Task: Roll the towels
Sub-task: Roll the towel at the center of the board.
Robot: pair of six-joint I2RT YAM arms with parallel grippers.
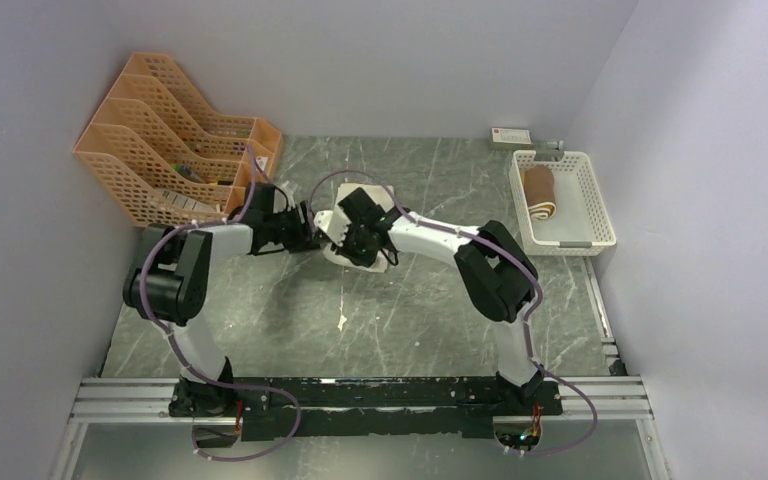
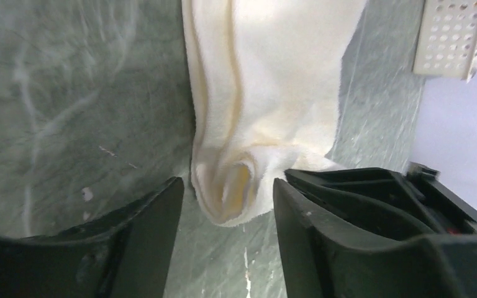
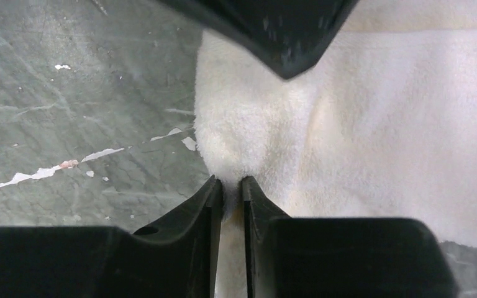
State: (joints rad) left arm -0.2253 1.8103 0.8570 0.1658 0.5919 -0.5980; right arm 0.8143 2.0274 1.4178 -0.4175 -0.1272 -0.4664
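There are two towels. The cream towel (image 1: 332, 250) lies on the table (image 1: 410, 320) at the centre of the top view, mostly hidden under the two grippers that meet over it. The brown towel (image 1: 539, 193) is rolled into a short cylinder and lies in the one white basket (image 1: 600, 205) at the upper right, well apart from the arms.

There are two arms, one gripper each. The left gripper (image 2: 227, 186) has its fingers spread. In its wrist view the folded, curled end of the cream towel (image 2: 273, 74) sits between them at the lower centre, and the cloth runs up to the top edge. Whether the right-hand finger touches the cloth cannot be told. The right gripper (image 3: 231, 186) has its fingers nearly pressed together, pinching a thin fold at the edge of the cream towel (image 3: 379, 124). The cloth fills the right half of that view. One black wedge (image 3: 273, 31) juts in from the top edge and covers part of the towel there.

In the top view the left gripper (image 1: 310, 222) and the right gripper (image 1: 360, 238) sit just beside each other at the centre.

One orange stepped rack (image 1: 160, 130) stands at the upper left, just beside the left arm's wrist, with a few small items in it. One small white box (image 1: 511, 136) lies at the wall, near the basket's far end.
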